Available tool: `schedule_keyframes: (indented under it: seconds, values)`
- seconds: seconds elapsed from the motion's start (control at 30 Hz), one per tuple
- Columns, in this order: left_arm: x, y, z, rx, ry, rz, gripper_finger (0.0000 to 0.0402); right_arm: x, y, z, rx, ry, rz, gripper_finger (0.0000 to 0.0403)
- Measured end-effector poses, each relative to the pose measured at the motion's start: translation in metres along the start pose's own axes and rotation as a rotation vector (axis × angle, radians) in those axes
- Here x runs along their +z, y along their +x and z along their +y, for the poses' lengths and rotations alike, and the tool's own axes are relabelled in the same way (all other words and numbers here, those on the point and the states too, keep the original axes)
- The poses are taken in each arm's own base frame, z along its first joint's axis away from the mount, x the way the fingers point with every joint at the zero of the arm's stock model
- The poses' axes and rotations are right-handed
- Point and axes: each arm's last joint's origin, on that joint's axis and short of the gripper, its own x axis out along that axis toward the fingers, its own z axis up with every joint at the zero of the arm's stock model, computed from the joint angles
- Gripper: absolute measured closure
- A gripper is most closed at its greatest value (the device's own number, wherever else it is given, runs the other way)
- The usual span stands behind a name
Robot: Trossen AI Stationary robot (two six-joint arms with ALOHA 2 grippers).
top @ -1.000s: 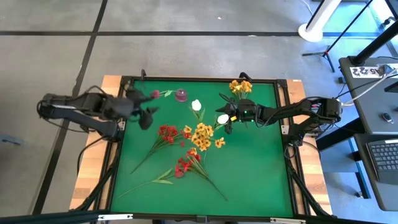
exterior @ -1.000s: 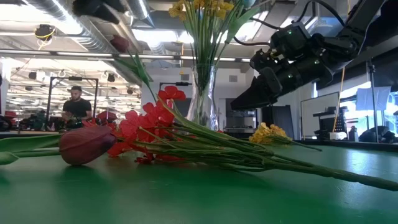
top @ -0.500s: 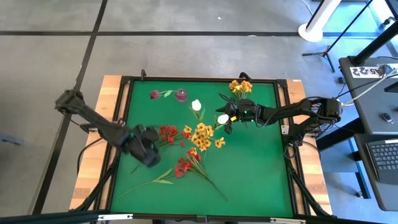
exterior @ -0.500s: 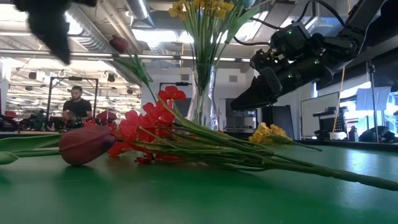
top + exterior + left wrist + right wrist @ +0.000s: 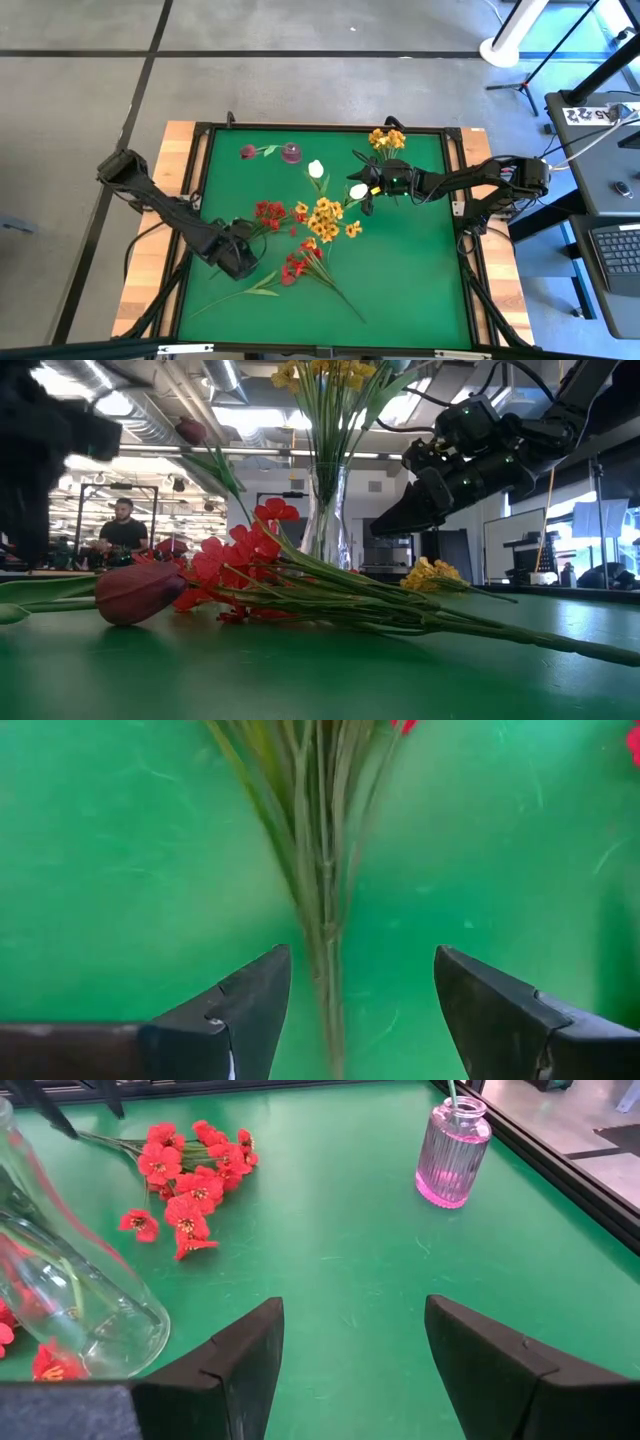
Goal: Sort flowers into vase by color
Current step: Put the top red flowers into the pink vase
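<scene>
Left gripper (image 5: 240,262), fingers spread, hangs over the stems of a red spray (image 5: 268,213) left of centre in the high view; its wrist view shows those stems (image 5: 322,870) between the fingers, untouched. Right gripper (image 5: 368,192), also spread and empty, sits upper right of centre. A pink vase (image 5: 451,1151) holds one stem; a clear vase (image 5: 326,510) holds yellow blossoms (image 5: 325,374), cut off at the low view's top. A loose yellow-orange cluster lies at the mat's back edge. White buds (image 5: 316,169) are too small to detail.
</scene>
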Motion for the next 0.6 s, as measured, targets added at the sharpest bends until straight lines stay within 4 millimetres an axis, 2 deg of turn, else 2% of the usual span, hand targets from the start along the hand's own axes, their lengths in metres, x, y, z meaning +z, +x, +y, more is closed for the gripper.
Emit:
schedule_keyframes:
  seconds: [0.27,0.5,0.6]
  values:
    - [0.007,0.034,0.029,0.119,-0.118,0.026,0.0162,0.001,0.000,0.000,0.000,-0.001,-0.008,0.0162]
    - [0.013,0.044,0.030,0.045,-0.108,0.042,0.0166,0.001,0.000,0.000,0.000,-0.001,-0.008,0.0162]
    - [0.014,0.044,0.031,0.052,-0.126,0.049,0.0191,0.001,0.000,0.000,-0.001,-0.001,-0.009,0.0162]
